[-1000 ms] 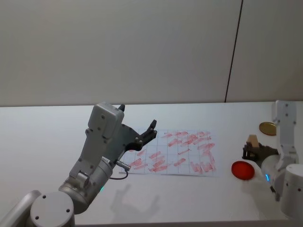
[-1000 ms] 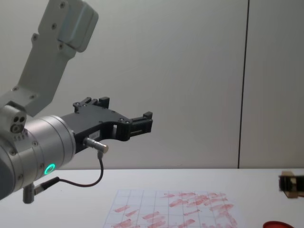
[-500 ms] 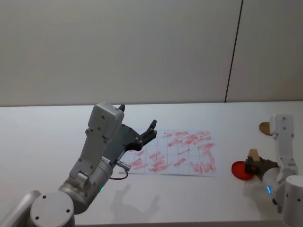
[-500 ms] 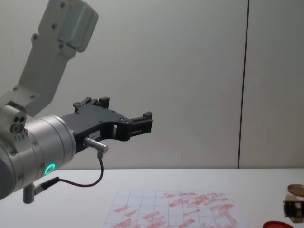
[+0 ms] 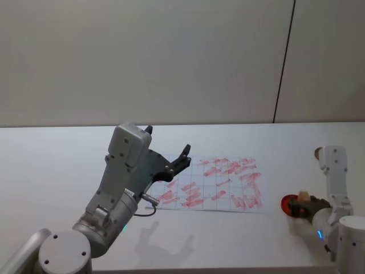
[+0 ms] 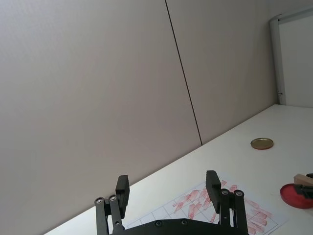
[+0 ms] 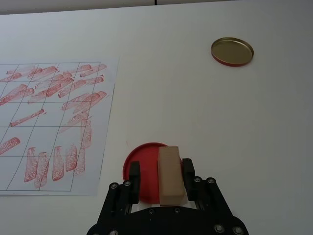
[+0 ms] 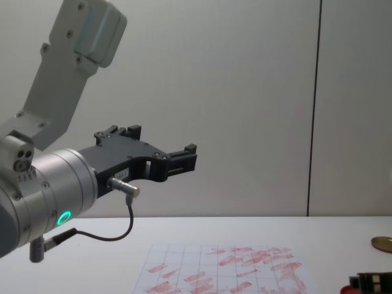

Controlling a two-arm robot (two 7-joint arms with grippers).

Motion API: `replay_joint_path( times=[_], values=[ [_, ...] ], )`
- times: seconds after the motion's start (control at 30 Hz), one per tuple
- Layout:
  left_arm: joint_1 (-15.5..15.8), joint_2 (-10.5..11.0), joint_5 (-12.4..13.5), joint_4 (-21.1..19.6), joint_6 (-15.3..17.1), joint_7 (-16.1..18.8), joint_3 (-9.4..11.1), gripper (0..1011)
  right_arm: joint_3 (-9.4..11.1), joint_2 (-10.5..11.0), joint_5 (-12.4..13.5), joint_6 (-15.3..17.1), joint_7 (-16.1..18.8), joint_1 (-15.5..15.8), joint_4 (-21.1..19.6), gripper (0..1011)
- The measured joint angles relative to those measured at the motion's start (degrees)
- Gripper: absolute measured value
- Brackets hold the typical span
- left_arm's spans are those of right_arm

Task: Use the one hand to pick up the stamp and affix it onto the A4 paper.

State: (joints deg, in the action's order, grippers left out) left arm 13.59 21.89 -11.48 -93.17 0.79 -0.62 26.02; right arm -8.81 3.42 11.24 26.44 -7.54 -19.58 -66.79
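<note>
Stamp, a small pale tan wooden block (image 7: 169, 174), sits over the flat red round disc (image 7: 145, 171).
Your right gripper (image 7: 159, 177) has let go of it; your left gripper (image 6: 167, 185) gapes empty, raised left of the disc.

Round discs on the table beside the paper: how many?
2. The red disc lies just right of the A4 paper, under the stamp between the right gripper's open fingers. The gold-brown disc sits farther back, apart.

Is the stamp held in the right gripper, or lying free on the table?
Free. In the right wrist view the stamp sits loose between the right gripper fingers, over the red ink pad.
</note>
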Motion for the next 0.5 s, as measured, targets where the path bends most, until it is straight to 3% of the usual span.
replay_joint_path(
  times=[0.17, 0.2, 0.43, 0.5],
  values=[
    [0.0, 0.0, 0.0, 0.0, 0.0, 0.0, 0.0, 993, -0.1, -0.2, -0.3, -0.6, 0.3, -0.3, 0.7, 594],
    [0.0, 0.0, 0.0, 0.0, 0.0, 0.0, 0.0, 993, -0.1, -0.2, -0.4, -0.7, 0.3, -0.3, 0.8, 668],
    [0.0, 0.0, 0.0, 0.0, 0.0, 0.0, 0.0, 993, -0.1, -0.2, -0.7, -1.6, 0.4, 0.1, -0.5, 891],
    [0.0, 0.0, 0.0, 0.0, 0.0, 0.0, 0.0, 993, -0.1, -0.2, -0.8, -1.9, 0.4, 0.3, -1.4, 906]
  ],
)
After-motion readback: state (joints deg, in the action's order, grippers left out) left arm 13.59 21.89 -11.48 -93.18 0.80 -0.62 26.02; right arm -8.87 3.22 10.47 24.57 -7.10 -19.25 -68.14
